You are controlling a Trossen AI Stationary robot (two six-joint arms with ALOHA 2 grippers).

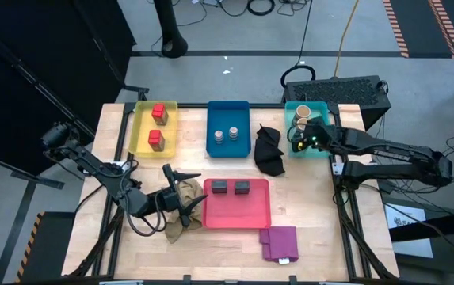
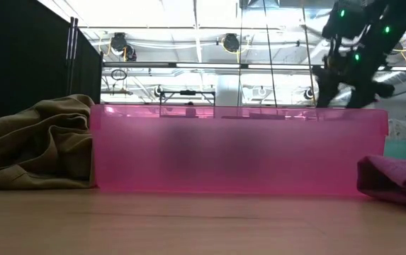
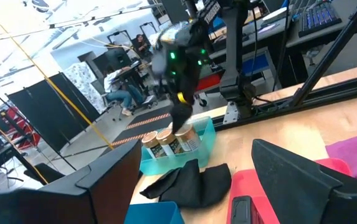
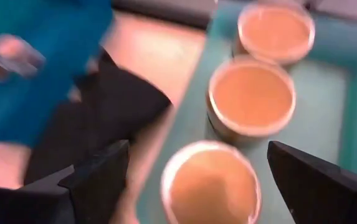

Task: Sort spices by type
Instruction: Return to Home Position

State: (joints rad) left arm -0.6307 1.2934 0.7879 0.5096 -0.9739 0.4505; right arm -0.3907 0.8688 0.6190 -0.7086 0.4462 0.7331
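Observation:
Two red cubes [image 1: 158, 127] sit in the yellow tray [image 1: 141, 131]. Two silver round tins [image 1: 225, 136] stand in the blue tray [image 1: 228, 111], and two dark grey tins [image 1: 230, 188] lie in the pink tray [image 1: 237, 214]. Three tan jars [image 4: 252, 96] stand upright in the teal tray [image 1: 318, 150]. My right gripper [image 4: 198, 149] hangs open above that tray, its fingers on either side of the nearest jar [image 4: 210, 183] without touching it. My left gripper [image 1: 185, 194] is open, high over the beige cloth [image 1: 181, 226], beside the pink tray's left wall.
A black cloth [image 1: 268, 150] lies crumpled between the blue and teal trays. A purple cloth [image 1: 280, 243] lies near the table's near edge, right of the pink tray. In the low view the beige cloth [image 2: 36, 142] and pink tray [image 2: 238, 152] fill the foreground.

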